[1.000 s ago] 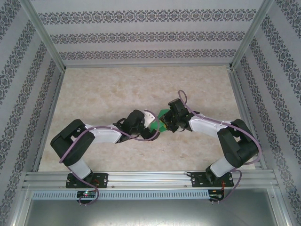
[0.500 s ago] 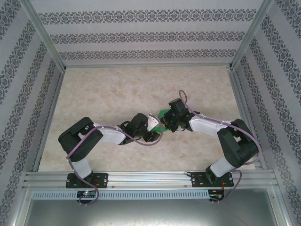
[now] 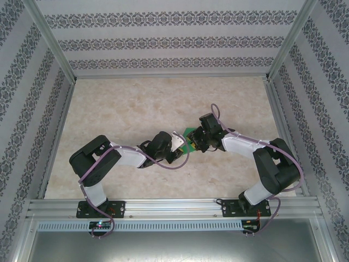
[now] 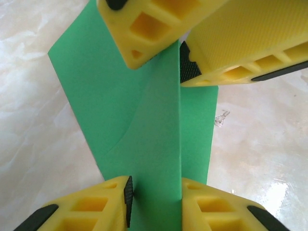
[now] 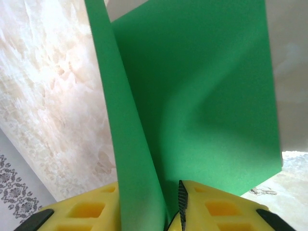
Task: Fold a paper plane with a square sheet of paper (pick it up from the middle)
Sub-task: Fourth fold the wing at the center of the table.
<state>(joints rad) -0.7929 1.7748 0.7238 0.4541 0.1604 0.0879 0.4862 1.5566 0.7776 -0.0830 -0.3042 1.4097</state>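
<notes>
place: robot lab test cell | evidence: aluminium frame [image 3: 174, 206]; patterned wall panels [image 3: 174, 41]; marble-look tabletop [image 3: 136, 103]

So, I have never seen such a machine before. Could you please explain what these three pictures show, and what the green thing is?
It is a robot with two arms, the left arm and the right arm, fixed at the near edge of a pale stone-patterned table. The wide picture comes from a camera above and behind them. The two close pictures come from small cameras on the wrists. The yellow blocks at the bottom of each are that arm's own fingers: the left gripper and the right gripper. The green thing is a sheet of paper, bent into a fold between the arms. The right gripper is part open around it. The left gripper's fingers stand on either side of it, but I cannot tell if they squeeze it.
</notes>
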